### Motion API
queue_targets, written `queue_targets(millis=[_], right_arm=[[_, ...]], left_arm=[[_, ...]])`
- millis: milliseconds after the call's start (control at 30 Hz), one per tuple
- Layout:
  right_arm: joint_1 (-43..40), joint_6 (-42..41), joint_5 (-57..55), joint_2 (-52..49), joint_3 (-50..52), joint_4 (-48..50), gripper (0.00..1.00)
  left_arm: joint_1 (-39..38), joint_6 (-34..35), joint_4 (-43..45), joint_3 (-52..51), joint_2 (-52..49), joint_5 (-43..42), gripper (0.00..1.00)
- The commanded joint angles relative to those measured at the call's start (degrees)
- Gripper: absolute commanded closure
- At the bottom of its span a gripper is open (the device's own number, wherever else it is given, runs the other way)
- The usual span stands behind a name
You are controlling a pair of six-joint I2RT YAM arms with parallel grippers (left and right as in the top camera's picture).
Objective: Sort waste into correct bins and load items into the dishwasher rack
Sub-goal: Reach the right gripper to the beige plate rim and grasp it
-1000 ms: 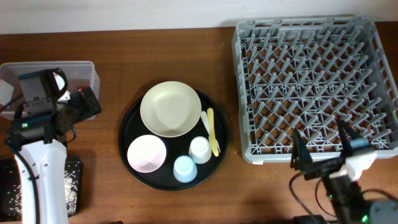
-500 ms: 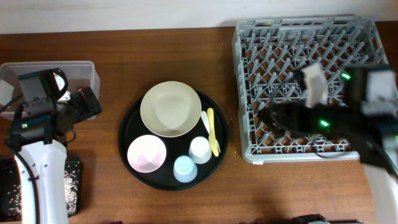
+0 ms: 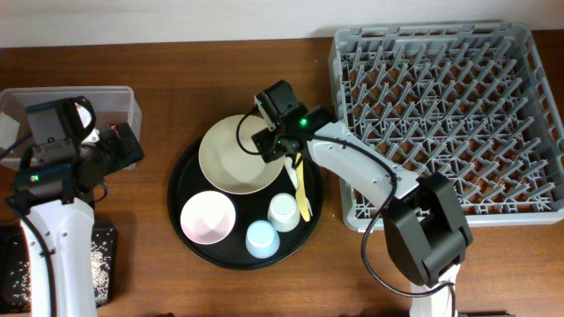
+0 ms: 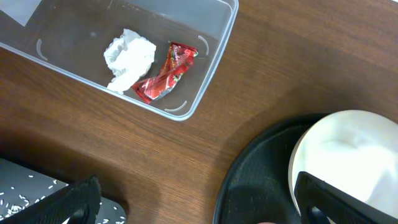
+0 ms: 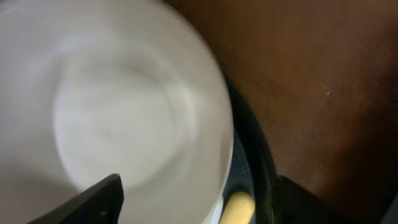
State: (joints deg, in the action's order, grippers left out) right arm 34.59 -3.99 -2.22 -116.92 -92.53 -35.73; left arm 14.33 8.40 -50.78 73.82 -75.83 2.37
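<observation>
The large cream bowl (image 3: 231, 157) sits at the back of a round black tray (image 3: 189, 176), with the small pink bowl (image 3: 208, 217), white cup (image 3: 284, 211), light blue cup (image 3: 262, 239) and pale cutlery (image 3: 302, 187). My right gripper (image 3: 270, 148) is open over the cream bowl's right rim (image 5: 124, 106), its fingers (image 5: 205, 208) either side of the rim, with the cutlery (image 5: 236, 208) just below. My left gripper (image 4: 199, 211) is open and empty above bare table near the clear tub (image 4: 214, 56). The tub holds the white paper wad (image 4: 129, 55) and red wrapper (image 4: 166, 73). The rack (image 3: 449, 114) is at the right.
The shallow black tray (image 3: 101, 264) with rice grains lies at the front left, under my left arm (image 3: 53, 167). In the left wrist view its corner (image 4: 25, 199) shows at the lower left. My right arm reaches from the rack's front edge over the round tray.
My right arm has swung from the table's front right, across the rack, over to the cream bowl's right rim. The left arm has not moved.
</observation>
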Motion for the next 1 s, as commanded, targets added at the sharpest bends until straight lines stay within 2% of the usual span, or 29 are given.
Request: queue_targets(millis=[0,133,167,300,433,667,767,900,967], right_arm=[[-0.3,0.5,-1.4,-0.8,-0.3,4.0,0.27],[-1.7,0.5,-1.5,-6.8,-0.3,7.8,0.4],[-2.5,0.5,-1.5,-8.4,-0.3,8.6,0.47],[-4.3,0.5,-1.5,-9.2,-0.3,9.0,0.49],[-3.9,0.5,2.2,-9.1,-0.3,8.5,0.6],[-3.9,0.5,2.0,-7.0,-0.4,8.5,0.64],[-3.8,0.5,2.0,-6.8,-0.4,7.4,0.69],[-3.8,0.5,2.0,-6.7,-0.4,6.4,0.7],[-3.8,0.5,2.0,-6.2,-0.4,6.4,0.65]], left_arm=[[0.2,-0.3,0.1,0.5,0.5,0.0,0.01],[0.2,-0.3,0.1,0.5,0.5,0.0,0.01],[0.2,-0.3,0.1,0.5,0.5,0.0,0.01],[0.2,-0.3,0.1,0.5,0.5,0.0,0.01],[0.2,-0.3,0.1,0.5,0.5,0.0,0.01],[0.2,-0.3,0.1,0.5,0.5,0.0,0.01],[0.2,-0.3,0.1,0.5,0.5,0.0,0.01],[0.2,-0.3,0.1,0.5,0.5,0.0,0.01],[0.2,-0.3,0.1,0.5,0.5,0.0,0.01]])
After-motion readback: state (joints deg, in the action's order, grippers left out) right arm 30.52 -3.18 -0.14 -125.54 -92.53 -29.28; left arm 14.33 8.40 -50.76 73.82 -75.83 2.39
